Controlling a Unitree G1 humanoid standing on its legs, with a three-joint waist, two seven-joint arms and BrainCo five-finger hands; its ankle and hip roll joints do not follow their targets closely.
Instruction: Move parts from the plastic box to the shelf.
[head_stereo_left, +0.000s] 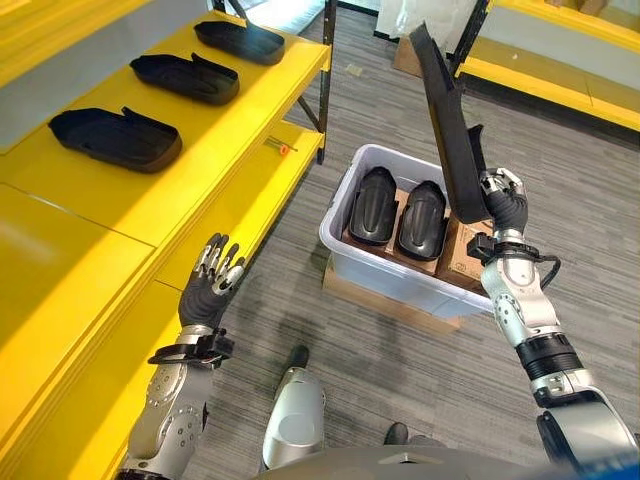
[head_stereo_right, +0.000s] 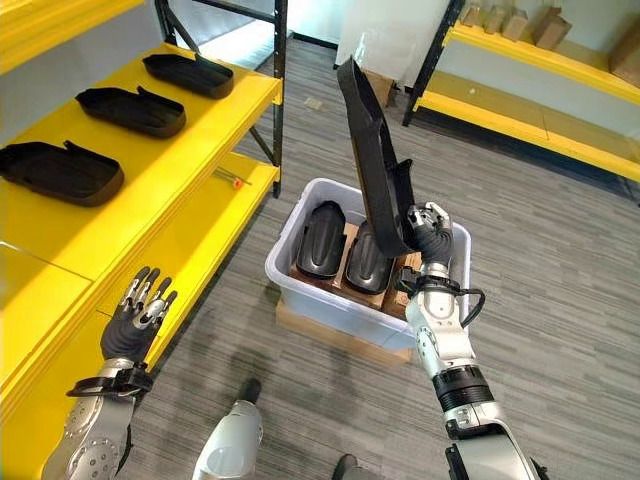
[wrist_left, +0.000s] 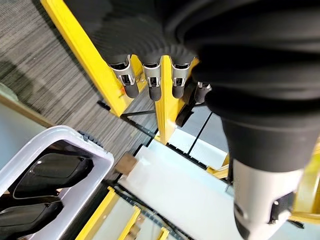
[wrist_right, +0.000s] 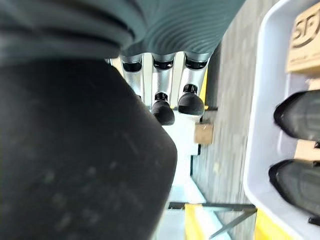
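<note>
Your right hand (head_stereo_left: 503, 205), at the frame's right, curls round the lower end of a long black part (head_stereo_left: 447, 125), holding it upright above the plastic box (head_stereo_left: 395, 283) at centre. Two more black parts (head_stereo_left: 373, 205) stand inside that box. Three parts (head_stereo_left: 115, 138) lie on the yellow shelf (head_stereo_left: 170, 190), upper left. Your left hand (head_stereo_left: 212, 275), lower left, hangs empty with fingers straight.

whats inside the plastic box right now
The plastic box holds two black parts side by side, resting on brown cardboard. The long part held by the right hand covers the box's far right corner, so anything there is hidden.
</note>
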